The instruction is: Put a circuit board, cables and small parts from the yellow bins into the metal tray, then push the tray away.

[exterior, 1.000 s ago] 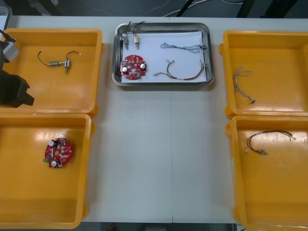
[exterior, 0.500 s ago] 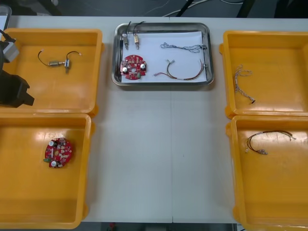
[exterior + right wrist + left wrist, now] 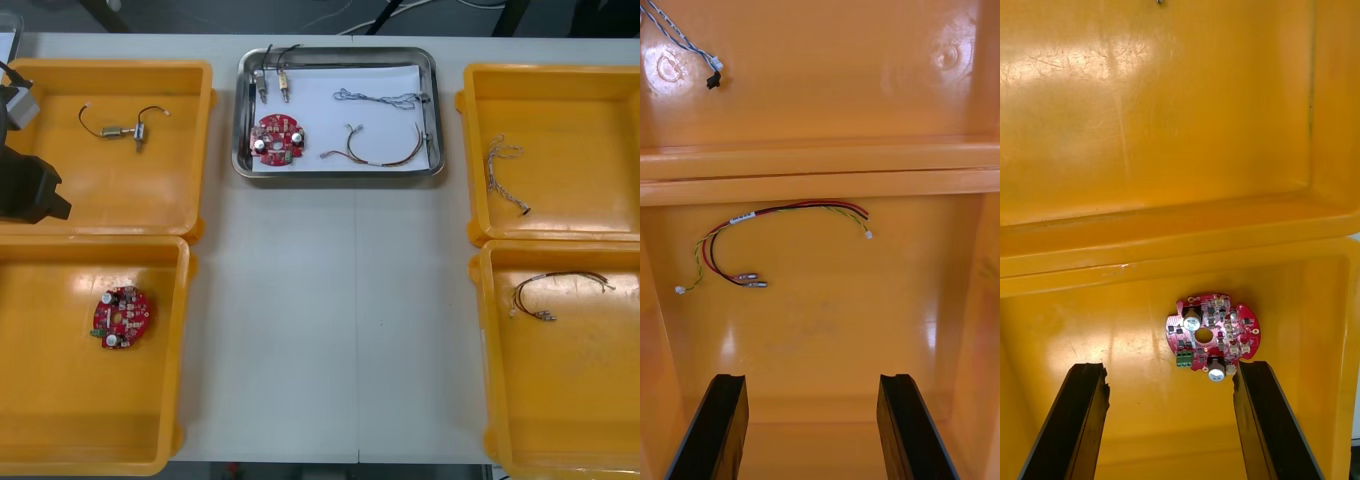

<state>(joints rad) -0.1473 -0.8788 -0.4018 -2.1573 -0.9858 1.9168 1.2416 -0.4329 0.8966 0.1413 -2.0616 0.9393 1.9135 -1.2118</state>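
Nothing has shifted on the desk (image 3: 330, 330) in the past second. At the left edge of the frame my left arm (image 3: 28, 188) hangs dark over the upper-left bin (image 3: 190, 100). Its wrist view shows the left pincer (image 3: 1169, 367) wide and empty above a spare board (image 3: 1212, 332) in the lower-left bin (image 3: 185, 350). Upper left, a small metal part with black leads (image 3: 125, 128) lies in the upper-left bin.

Upper centre, the metal tray (image 3: 241, 110) sits near the desk's far edge, white inside. It holds a circuit board (image 3: 277, 138), small metal parts (image 3: 272, 82), a blue and white cable (image 3: 378, 97) and a red and yellow cable (image 3: 375, 148).

At right, a twisted cable (image 3: 503, 175) rests in the upper-right bin (image 3: 560, 72). The right pincer (image 3: 811, 379), wide and empty, hangs over a spare red and yellow cable (image 3: 782, 225) in the lower-right bin (image 3: 487, 350).

I judge the loading done and the tray probably pushed already. The risk from here is that a further shove could send the tray over the far edge, or that a descending left pincer could take a second board.
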